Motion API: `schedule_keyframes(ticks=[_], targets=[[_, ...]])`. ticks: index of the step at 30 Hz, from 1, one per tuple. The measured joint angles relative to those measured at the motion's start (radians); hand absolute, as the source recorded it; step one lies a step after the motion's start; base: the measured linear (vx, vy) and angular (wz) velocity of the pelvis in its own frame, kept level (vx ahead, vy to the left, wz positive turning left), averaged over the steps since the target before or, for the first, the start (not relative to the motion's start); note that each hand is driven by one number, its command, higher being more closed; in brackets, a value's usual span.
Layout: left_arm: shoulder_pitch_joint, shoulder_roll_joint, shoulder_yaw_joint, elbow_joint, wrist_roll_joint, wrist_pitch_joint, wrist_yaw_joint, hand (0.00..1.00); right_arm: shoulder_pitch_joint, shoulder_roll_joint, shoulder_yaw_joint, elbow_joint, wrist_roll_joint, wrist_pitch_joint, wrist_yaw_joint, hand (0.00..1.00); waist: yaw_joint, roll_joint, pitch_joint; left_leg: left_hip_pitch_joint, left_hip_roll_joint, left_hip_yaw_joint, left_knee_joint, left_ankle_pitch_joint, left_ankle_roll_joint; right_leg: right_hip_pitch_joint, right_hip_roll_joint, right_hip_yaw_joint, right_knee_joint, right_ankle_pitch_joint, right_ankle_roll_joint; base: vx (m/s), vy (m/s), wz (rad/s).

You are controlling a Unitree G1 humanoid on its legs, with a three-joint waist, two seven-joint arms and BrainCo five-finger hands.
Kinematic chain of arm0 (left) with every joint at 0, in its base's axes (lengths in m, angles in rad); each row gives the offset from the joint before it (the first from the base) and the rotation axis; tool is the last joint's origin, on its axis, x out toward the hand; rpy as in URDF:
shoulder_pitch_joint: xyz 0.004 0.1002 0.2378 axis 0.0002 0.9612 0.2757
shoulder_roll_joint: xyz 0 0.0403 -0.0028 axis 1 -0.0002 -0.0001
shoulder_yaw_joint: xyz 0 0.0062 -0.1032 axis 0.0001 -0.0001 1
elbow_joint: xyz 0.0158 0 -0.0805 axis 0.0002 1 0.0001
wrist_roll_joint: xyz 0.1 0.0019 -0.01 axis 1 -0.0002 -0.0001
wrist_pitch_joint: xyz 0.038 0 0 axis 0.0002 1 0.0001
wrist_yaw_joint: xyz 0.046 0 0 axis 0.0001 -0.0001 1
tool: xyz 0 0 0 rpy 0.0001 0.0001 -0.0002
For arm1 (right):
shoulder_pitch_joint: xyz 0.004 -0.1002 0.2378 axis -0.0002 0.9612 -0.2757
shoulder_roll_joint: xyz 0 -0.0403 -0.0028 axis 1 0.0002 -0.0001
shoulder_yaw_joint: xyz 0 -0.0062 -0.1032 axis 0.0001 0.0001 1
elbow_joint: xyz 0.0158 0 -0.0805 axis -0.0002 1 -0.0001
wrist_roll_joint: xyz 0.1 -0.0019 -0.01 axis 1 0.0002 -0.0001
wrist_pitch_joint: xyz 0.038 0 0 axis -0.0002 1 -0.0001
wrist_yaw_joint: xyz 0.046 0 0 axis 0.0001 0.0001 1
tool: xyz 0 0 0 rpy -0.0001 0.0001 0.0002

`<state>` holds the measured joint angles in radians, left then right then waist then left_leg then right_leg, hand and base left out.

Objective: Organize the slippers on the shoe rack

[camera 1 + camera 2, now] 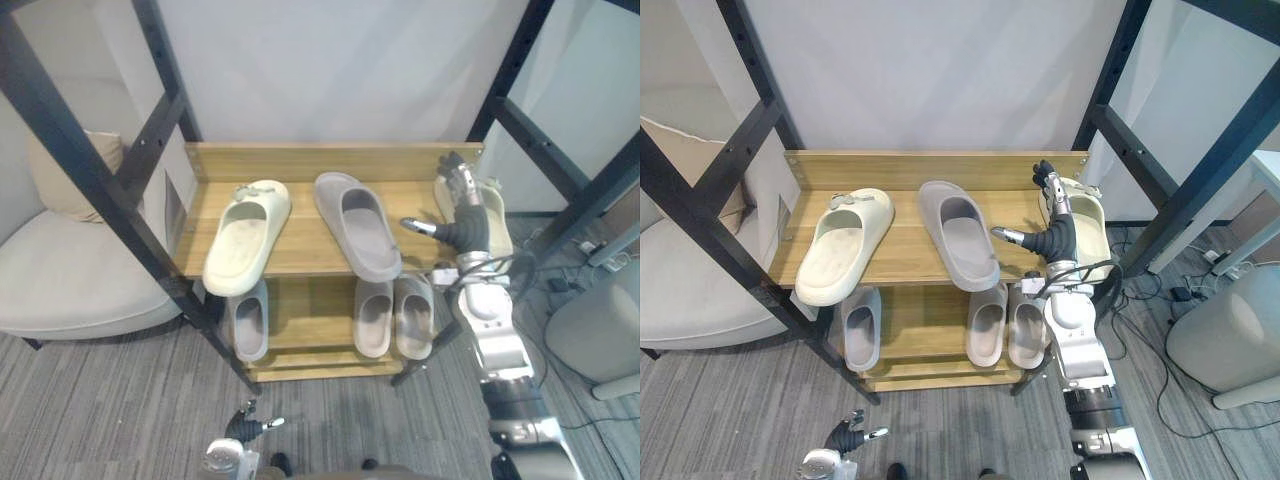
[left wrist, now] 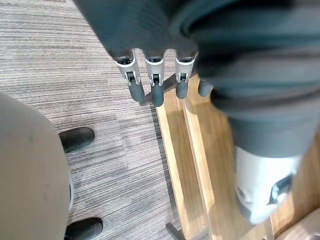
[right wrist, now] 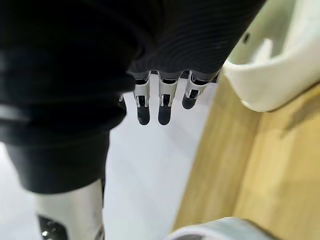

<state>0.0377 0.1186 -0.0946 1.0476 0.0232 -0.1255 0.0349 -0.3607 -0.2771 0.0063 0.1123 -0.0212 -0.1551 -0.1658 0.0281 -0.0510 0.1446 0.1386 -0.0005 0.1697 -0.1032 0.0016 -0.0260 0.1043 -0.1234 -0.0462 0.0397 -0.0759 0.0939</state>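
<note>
A wooden two-shelf shoe rack (image 1: 303, 245) stands before me. Its top shelf holds a cream slipper (image 1: 245, 235) at the left and a grey slipper (image 1: 358, 225) in the middle. A second cream slipper (image 1: 497, 212) lies at the right end. My right hand (image 1: 462, 215) hovers over the inner side of that right cream slipper (image 3: 280, 65), open, with fingers (image 3: 160, 102) straight and the thumb pointing at the grey slipper. The lower shelf carries one grey slipper (image 1: 248, 320) at the left and a grey pair (image 1: 393, 316) at the right. My left hand (image 1: 245, 425) hangs low near the floor, open and holding nothing.
Black metal frame beams (image 1: 100, 190) cross in front of the rack's left side, and others (image 1: 560, 160) run past its right side. A beige armchair (image 1: 70, 270) sits to the left. A grey bin (image 1: 600, 330) stands on the carpet at the right.
</note>
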Motion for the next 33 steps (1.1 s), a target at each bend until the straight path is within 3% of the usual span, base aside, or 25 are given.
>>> schedule_keyframes(ticks=[14, 22, 23, 33], targets=[[-0.007, -0.001, 0.0, -0.033, -0.012, 0.0, 0.001, 0.0, -0.182, -0.001, 0.036, 0.238, 0.001, 0.019, 0.004, 0.0, 0.023, 0.006, 0.037, -0.034, 0.004, -0.027, -0.006, 0.013, 0.009, -0.018, 0.004, -0.036, -0.01, 0.052, -0.008, -0.03, 0.003, 0.05], [-0.016, 0.005, 0.0, -0.044, -0.027, 0.0, 0.001, 0.0, -0.272, -0.001, 0.092, 0.334, -0.019, 0.043, 0.05, 0.0, 0.031, 0.0, 0.065, -0.047, 0.003, -0.044, -0.007, 0.022, 0.005, -0.014, 0.003, -0.055, -0.026, 0.051, -0.008, -0.02, -0.003, 0.06], [-0.018, 0.007, 0.0, -0.046, -0.028, 0.0, 0.001, 0.0, -0.285, -0.001, 0.096, 0.347, -0.02, 0.048, 0.056, 1.0, 0.031, -0.004, 0.069, -0.049, 0.003, -0.043, -0.007, 0.023, 0.005, -0.014, 0.003, -0.055, -0.031, 0.051, -0.008, 0.0, 0.0, 0.0], [-0.027, 0.018, 0.0, -0.048, -0.075, 0.001, -0.002, 0.0, -0.422, -0.029, 0.125, 0.43, -0.015, 0.072, 0.099, 1.0, 0.036, -0.014, 0.099, -0.053, 0.006, -0.042, -0.008, 0.027, -0.002, -0.015, 0.005, -0.056, -0.034, 0.051, -0.008, 0.0, -0.001, 0.0]])
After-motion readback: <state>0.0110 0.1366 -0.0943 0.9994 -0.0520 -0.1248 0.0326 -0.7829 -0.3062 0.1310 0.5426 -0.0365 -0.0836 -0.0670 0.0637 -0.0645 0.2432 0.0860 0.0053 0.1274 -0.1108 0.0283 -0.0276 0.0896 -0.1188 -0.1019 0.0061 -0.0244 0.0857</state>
